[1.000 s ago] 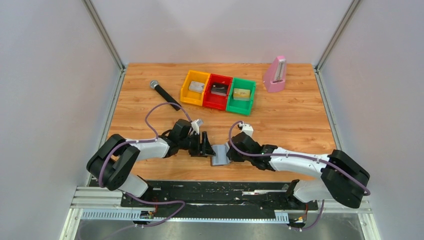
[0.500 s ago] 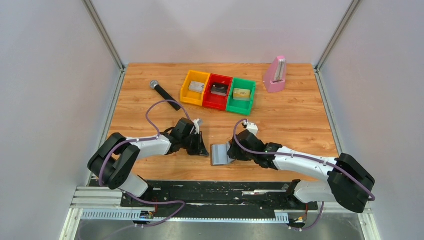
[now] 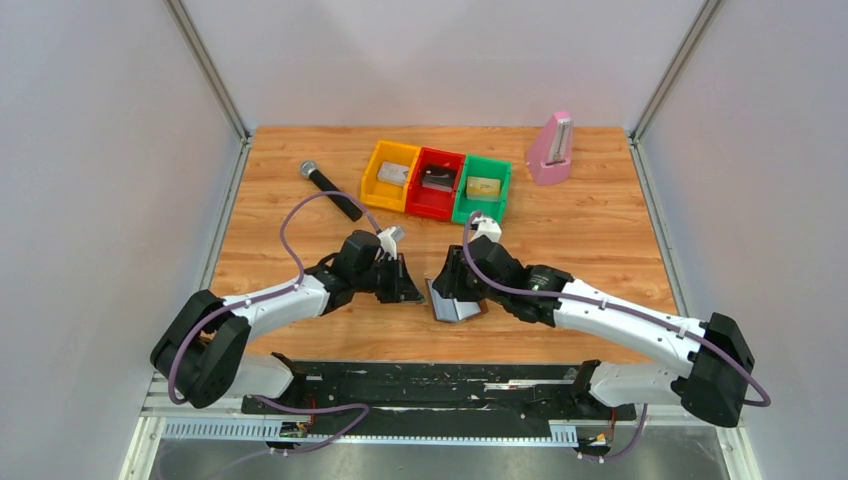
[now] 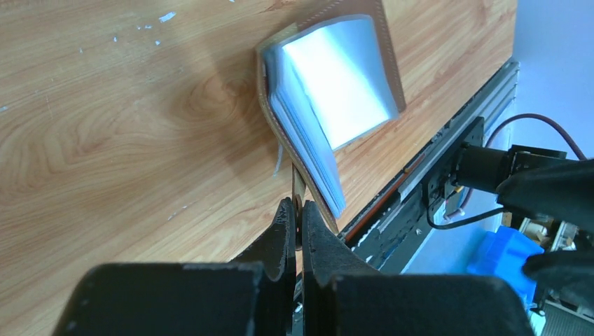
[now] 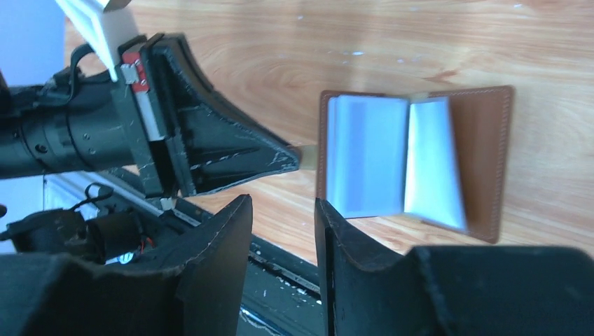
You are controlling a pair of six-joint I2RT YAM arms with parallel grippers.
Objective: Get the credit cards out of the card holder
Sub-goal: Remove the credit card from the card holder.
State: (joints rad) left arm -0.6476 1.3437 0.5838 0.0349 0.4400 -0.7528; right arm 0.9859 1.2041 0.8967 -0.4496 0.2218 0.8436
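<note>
Left tool [image 4: 295, 208] pinched on tan strap [image 4: 298, 187] at card holder [image 4: 336, 77] edge; right tool [image 5: 284, 210] apart, just beside.

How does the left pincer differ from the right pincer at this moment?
The left pincer is shut, the right pincer open. The left pincer grips a thin tan strap at the edge of the card holder; the right pincer grips nothing. Both are black and close to the card holder.

I see the card holder [image 3: 455, 303] held open just above the table [image 3: 600, 230] near its front edge, brown stitched outside facing down, its silvery light-blue sleeves fanned partly upright. A thin tan strap [image 4: 298, 187] pokes out of one side edge.
</note>
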